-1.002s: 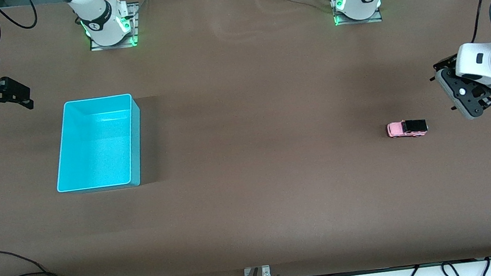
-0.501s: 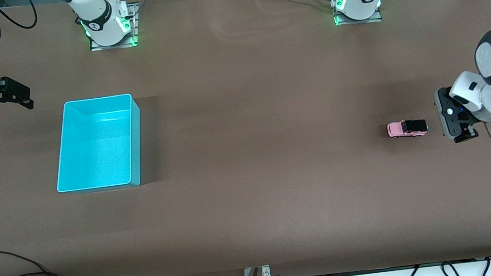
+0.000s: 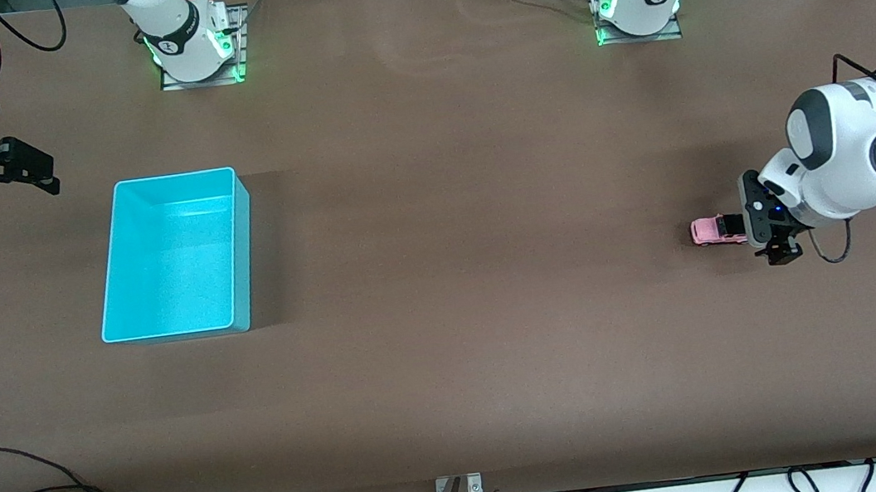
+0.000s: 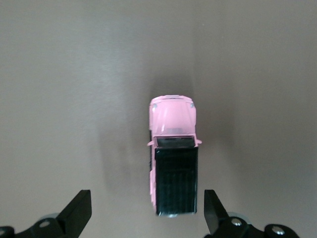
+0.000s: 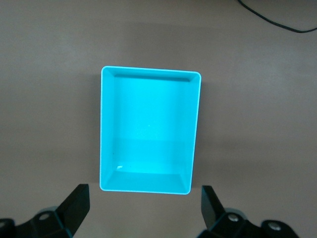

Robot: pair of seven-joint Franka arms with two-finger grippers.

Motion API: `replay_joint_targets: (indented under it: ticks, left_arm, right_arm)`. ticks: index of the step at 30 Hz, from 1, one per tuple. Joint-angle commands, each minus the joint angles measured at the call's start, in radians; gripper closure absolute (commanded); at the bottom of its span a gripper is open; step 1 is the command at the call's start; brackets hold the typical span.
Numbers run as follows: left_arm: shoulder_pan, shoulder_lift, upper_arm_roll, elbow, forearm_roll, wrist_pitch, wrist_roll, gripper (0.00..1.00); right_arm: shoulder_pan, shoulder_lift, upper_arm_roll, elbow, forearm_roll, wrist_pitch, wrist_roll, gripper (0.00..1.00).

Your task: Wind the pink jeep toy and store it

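- The pink jeep toy (image 3: pixel 718 230) stands on its wheels on the brown counter (image 3: pixel 448 194), toward the left arm's end, well apart from the turquoise bin (image 3: pixel 173 256).
- Its long axis runs along the length of the counter, end to end, not toward the front camera. The pink hood points toward the right arm's end and the bin; the black-roofed rear points toward the left arm's end.
- In the left wrist view the pink jeep toy (image 4: pixel 173 161) shows from above: pink hood and windscreen edge at one end, ribbed black roof over the other.
- The left gripper (image 3: pixel 770 226) hangs over the toy's rear end, hiding part of the black roof in the front view. Its 2 fingers (image 4: pixel 77 210) are spread wide apart, 1 on each side of the toy's rear, touching neither side. Nothing is held.
- The right gripper (image 3: pixel 27 169) waits at the right arm's end of the counter, near the bin. In the right wrist view its fingers (image 5: pixel 74 203) stand wide apart and hold nothing.
- The turquoise bin (image 5: pixel 148 130) has its open side up, its long side running toward the front camera.
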Motion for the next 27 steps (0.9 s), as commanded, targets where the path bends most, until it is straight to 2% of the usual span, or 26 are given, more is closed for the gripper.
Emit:
replay_joint_targets:
  ticks: [1, 7, 21, 22, 23, 27]
  left_arm:
    - [0.010, -0.011, -0.008, -0.057, 0.009, 0.078, 0.034, 0.00]
    - [0.010, -0.002, -0.010, -0.103, 0.009, 0.109, 0.036, 0.00]
    - [0.010, 0.034, -0.010, -0.111, 0.009, 0.138, 0.036, 0.00]
    - [0.010, 0.035, -0.010, -0.110, 0.009, 0.138, 0.036, 0.03]
    - [0.008, 0.035, -0.011, -0.108, 0.009, 0.138, 0.037, 0.45]
    - [0.008, 0.037, -0.011, -0.107, 0.009, 0.138, 0.036, 0.73]
  right_arm:
    - [-0.009, 0.000, 0.003, 0.007, 0.009, -0.011, -0.007, 0.00]
    - [-0.009, 0.000, 0.003, 0.007, 0.007, -0.011, -0.007, 0.00]
    - [-0.009, 0.000, 0.003, 0.007, 0.009, -0.011, -0.007, 0.00]
    - [-0.009, 0.000, 0.003, 0.007, 0.009, -0.010, -0.007, 0.00]
    - [-0.009, 0.000, 0.003, 0.007, 0.009, -0.011, -0.007, 0.00]
    - [-0.009, 0.000, 0.003, 0.007, 0.009, -0.011, -0.007, 0.00]
